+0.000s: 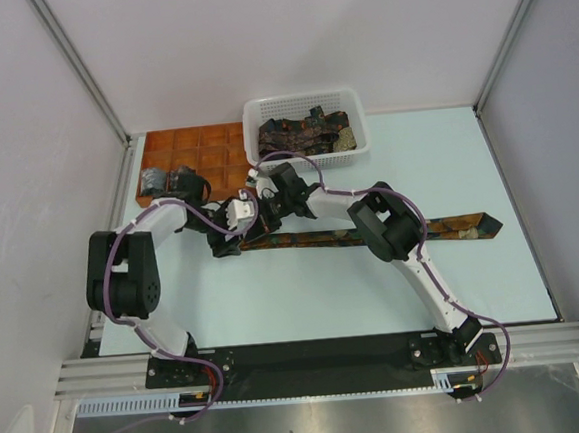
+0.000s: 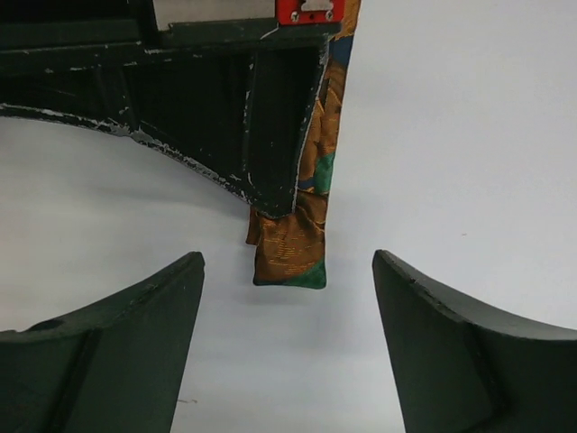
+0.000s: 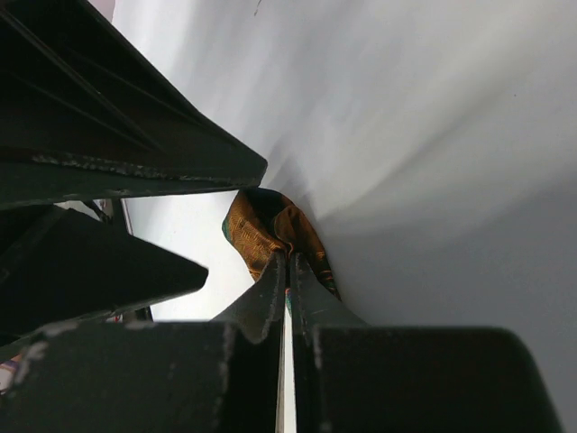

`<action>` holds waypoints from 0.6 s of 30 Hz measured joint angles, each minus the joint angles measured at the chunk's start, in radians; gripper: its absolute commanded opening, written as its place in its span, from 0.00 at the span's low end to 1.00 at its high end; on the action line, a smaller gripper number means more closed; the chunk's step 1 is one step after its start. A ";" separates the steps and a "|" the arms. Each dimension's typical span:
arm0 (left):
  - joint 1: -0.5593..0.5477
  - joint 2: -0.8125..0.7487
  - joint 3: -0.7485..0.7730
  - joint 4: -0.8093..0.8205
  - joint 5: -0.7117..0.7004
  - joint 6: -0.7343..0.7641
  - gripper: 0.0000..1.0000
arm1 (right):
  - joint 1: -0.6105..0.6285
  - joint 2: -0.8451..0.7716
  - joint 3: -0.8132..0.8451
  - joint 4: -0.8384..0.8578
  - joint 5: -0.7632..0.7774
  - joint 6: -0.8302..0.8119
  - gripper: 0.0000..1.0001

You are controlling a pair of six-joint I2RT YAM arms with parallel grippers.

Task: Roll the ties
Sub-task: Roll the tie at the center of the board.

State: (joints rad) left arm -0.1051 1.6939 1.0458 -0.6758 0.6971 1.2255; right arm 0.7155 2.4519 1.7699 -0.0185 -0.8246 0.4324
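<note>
- My right gripper [image 3: 288, 271] is pinched flat on the narrow end of the tie [image 1: 411, 232]. In its own camera the two fingers meet with only a sliver of cloth between them, and a small orange fold bulges past their tips.
- My left gripper [image 2: 288, 255] is spread wide and holds nothing, with one finger on either side of that folded end and neither touching it.
- The tie lies straight across the table [image 1: 326, 294], with its broad point far to the right and its narrow end under both grippers, left of centre.
- More ties sit heaped in the white basket [image 1: 356, 143] behind. The orange tray [image 1: 213, 137] is just beside it, with what look like rolled bundles in its near-left cells.
- I judge this to be the very start of the roll: one small fold, and nearly all the length flat.
- To do it well, I'd close the left gripper squarely on the fold before the right lets go, so the turn doesn't spring open — then roll along the tie's own line with the edges stacked, or the bundle will cone out sideways.
- The cloth looks thin and slippery — a light, centred grip should serve better than a hard pinch at one edge.
</note>
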 measured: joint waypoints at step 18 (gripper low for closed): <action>-0.019 0.053 0.028 -0.007 -0.127 0.091 0.63 | -0.005 0.000 -0.003 0.002 -0.005 0.002 0.00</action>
State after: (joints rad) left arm -0.1238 1.7466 1.0737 -0.6830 0.5697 1.3167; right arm 0.7109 2.4519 1.7668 -0.0166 -0.8299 0.4339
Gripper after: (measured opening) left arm 0.632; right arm 0.012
